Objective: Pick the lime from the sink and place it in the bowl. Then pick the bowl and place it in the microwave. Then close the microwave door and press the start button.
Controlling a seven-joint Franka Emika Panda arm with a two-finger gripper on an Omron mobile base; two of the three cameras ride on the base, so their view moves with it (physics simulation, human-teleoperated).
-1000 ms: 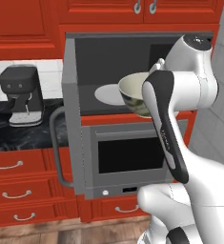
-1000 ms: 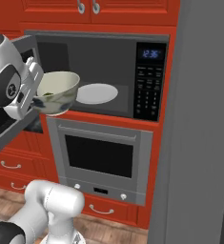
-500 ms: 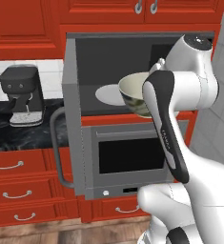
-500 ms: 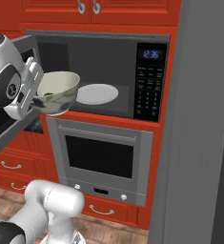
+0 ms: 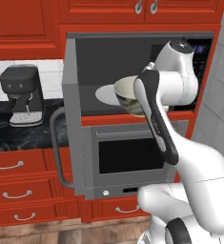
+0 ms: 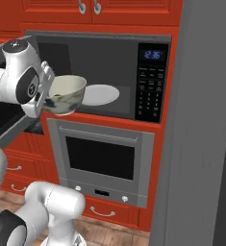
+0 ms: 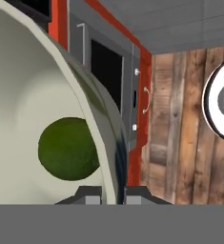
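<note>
— Gripper [image 7: 109, 191]?
— Clamped on the rim of the bowl [image 6: 65, 94], one finger inside, one outside.
— Bowl's place?
— Held upright in the air, just in front of the open microwave [image 6: 129, 57], near its left front edge, above the oven [image 6: 101, 161].
— Lime [image 7: 68, 148]?
— Lying inside the bowl, at the bottom.
— Inside the microwave?
— White plate [image 6: 101, 94] on the floor of the cavity, behind the bowl.
— Microwave door [image 5: 70, 116]?
— Swung wide open to the left.
</note>
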